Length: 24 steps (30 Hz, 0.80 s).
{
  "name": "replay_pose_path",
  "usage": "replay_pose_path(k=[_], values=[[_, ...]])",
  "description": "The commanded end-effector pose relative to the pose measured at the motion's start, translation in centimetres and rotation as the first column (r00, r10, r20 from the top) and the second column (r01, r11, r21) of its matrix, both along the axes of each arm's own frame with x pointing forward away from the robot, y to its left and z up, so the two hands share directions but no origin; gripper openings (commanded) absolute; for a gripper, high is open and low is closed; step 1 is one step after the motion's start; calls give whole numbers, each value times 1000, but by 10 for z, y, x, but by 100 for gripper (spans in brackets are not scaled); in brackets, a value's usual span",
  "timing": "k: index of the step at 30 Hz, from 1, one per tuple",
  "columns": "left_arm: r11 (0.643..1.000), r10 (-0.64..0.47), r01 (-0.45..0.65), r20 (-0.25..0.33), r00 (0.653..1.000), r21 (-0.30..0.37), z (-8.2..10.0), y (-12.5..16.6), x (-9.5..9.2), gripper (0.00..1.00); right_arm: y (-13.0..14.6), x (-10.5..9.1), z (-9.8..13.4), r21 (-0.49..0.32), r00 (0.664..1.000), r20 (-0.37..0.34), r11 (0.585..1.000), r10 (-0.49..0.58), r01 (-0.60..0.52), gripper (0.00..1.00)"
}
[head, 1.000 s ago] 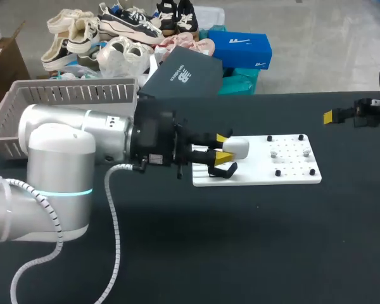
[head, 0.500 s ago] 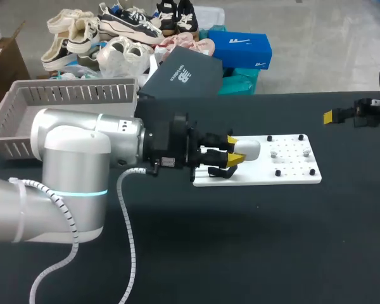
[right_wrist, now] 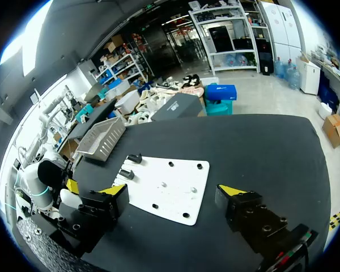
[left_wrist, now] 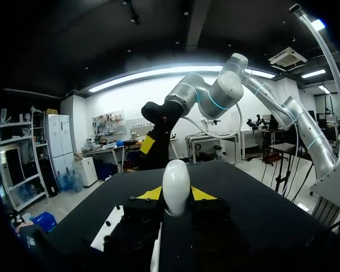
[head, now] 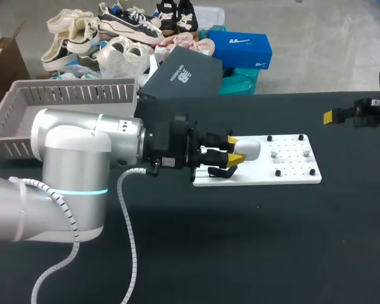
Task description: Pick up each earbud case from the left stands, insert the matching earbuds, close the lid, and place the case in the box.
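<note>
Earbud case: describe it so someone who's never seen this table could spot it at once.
On the black table lies a flat white board; look at its end nearest the silver arm. There the left pincer clasps the earbud case between its yellow tips. The case is a smooth white egg-shaped shell, unlike the small black pegs dotting the board.
</note>
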<state>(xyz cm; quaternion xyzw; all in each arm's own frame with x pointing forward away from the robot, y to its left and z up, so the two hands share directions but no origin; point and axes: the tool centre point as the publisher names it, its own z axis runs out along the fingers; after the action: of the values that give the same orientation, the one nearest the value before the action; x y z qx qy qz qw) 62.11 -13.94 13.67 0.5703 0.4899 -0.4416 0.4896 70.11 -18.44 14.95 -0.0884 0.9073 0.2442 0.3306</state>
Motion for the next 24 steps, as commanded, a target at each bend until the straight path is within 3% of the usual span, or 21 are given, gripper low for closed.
replay_pose_path(k=[1, 9, 14, 24], values=[[1000, 3, -3, 2, 1000, -4, -1, 0, -1, 0, 0, 0, 0, 0, 1000, 0, 1000, 1, -1, 100], [1000, 3, -3, 2, 1000, -4, -1, 0, -1, 0, 0, 0, 0, 0, 1000, 0, 1000, 1, -1, 100], [1000, -6, 6, -24, 1000, -20, -12, -12, 3, 0, -2, -1, 0, 0, 1000, -2, 1000, 1, -1, 100], [1000, 5, -6, -25, 1000, -25, -35, -20, 17, 0, -3, -44, -8, -39, 999, 2, 998, 54, -54, 100]])
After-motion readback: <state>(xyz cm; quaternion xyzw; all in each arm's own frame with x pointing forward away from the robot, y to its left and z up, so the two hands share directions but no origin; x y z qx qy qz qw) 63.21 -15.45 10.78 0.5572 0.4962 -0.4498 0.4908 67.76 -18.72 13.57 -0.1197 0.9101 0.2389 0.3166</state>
